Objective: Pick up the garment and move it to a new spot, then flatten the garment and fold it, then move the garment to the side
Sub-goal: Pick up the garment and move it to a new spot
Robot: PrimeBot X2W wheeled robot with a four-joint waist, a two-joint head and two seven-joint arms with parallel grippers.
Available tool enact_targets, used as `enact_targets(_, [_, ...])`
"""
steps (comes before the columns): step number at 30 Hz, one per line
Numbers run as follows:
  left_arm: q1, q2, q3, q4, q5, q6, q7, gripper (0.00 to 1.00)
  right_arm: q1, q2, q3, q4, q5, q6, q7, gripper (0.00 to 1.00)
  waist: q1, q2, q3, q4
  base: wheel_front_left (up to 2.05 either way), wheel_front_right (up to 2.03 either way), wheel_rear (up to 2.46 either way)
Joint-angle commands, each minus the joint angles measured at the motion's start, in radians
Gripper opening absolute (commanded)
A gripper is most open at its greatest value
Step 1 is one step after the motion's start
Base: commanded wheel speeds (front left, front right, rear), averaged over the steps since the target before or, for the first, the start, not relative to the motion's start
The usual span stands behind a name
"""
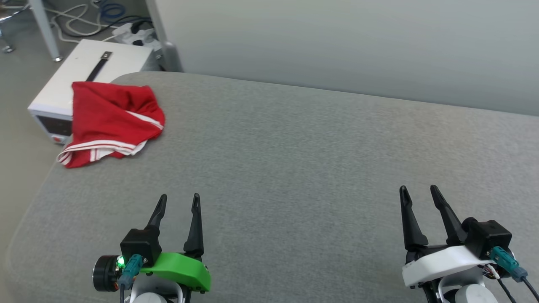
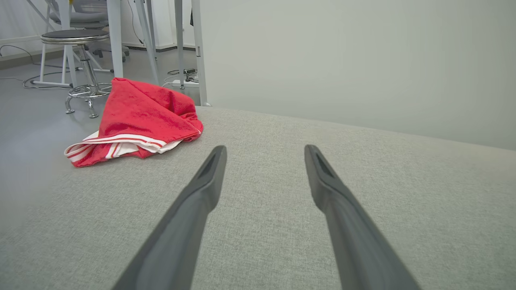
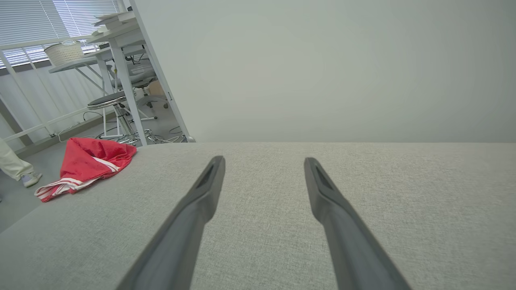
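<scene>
Both grippers sit nearest me — left gripper and right gripper, fingers spread apart and empty over the grey cushion. I see the garment bunched at the far left corner, partly overhanging the edge. My worry: a shallow pinch on thin cloth could drag it off — onto the white box below.
</scene>
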Motion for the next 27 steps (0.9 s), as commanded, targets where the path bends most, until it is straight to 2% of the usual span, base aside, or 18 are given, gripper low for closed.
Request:
enact_targets(1, [-0.007,-0.004,0.003,0.001,0.006,0.001,-0.006,1.0,-0.007,0.001,0.007,-0.003,0.005,-0.001,-0.009,1.0,0.0,-0.0001,-0.005,0.068,0.0,0.0,0.0])
enact_targets(8, [-0.006,-0.004,0.006,-0.006,0.013,0.001,-0.006,1.0,-0.007,0.001,0.026,-0.007,0.001,-0.001,-0.009,1.0,0.0,-0.0001,-0.002,0.16,0.0,0.0,0.0])
enact_targets(14, [-0.002,-0.004,0.011,-0.019,0.012,0.007,-0.006,1.0,-0.013,0.001,0.04,-0.005,0.002,-0.001,-0.009,1.0,0.0,-0.0001,0.004,0.21,0.0,0.0,0.0])
enact_targets(27, [-0.001,-0.004,0.012,-0.023,0.005,0.015,-0.006,1.0,-0.018,0.001,0.048,-0.004,-0.001,-0.001,-0.009,1.0,0.0,-0.0001,0.008,0.242,0.0,0.0,0.0])
